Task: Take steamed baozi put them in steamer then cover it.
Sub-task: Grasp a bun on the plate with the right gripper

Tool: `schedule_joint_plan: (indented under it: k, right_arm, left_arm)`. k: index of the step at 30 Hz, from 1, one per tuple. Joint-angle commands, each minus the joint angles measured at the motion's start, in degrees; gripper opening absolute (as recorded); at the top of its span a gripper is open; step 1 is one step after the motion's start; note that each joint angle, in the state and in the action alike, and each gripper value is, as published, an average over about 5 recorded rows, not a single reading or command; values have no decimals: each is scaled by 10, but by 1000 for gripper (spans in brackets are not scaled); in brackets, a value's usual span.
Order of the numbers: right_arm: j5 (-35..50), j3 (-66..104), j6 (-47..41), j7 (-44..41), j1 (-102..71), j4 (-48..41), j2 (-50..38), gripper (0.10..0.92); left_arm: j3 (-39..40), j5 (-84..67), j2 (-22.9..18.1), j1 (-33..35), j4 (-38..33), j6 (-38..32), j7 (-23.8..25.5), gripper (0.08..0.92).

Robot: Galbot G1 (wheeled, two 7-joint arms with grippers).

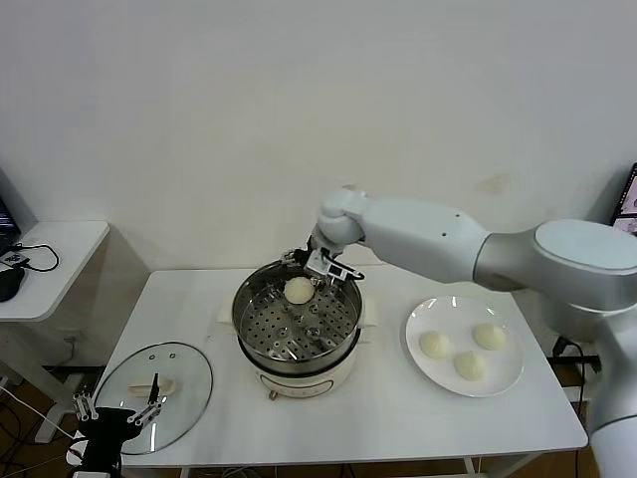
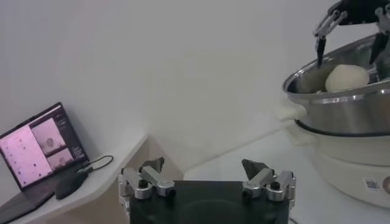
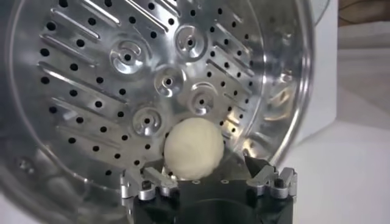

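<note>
The steamer (image 1: 245, 321) stands mid-table on its white base, its perforated tray bare but for one baozi (image 1: 299, 290) at the far side. My right gripper (image 1: 324, 267) hangs just above that baozi, open. In the right wrist view the baozi (image 3: 194, 148) lies on the tray (image 3: 122, 79) between the spread fingers, clear of both. Three more baozi (image 1: 435, 345) sit on the white plate (image 1: 503, 378) at the right. The glass cover (image 1: 189, 370) lies flat at the front left. My left gripper (image 1: 114, 408) waits open by its near edge.
A low side table (image 1: 55, 261) stands off to the left with a laptop (image 2: 39, 146) and mouse (image 2: 72, 184) on it. The left wrist view also shows the steamer (image 2: 341, 112), its baozi (image 2: 346, 78) and the right gripper (image 2: 350, 36) above.
</note>
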Motion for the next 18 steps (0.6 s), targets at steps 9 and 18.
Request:
schedule_joint_plan:
  k: [9,18]
  right_arm:
    - [170,-6,-279,-91,104,242,-344,823]
    - [124,-6,-332,-74,-2,270,-464,823]
  left_arm:
    - [3,-4,23,1,-1,1,2,823]
    - [10,-6,40,-16,10,3,1,823]
